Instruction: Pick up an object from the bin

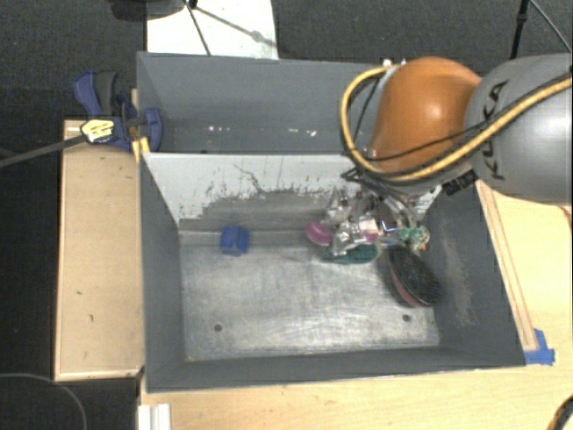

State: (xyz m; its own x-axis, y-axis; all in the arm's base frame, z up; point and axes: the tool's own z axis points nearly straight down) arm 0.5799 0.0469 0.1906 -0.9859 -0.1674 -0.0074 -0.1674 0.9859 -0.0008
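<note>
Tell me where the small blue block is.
In the camera view the small blue block lies left on the bin floor, against the back wall's foot, well apart from the gripper and pink thing to its right.

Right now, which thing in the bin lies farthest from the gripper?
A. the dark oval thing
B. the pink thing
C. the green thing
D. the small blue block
D: the small blue block lies alone at the left of the bin, while the gripper is at the right, with the pink thing, the green thing and the dark oval thing close by it.
</note>
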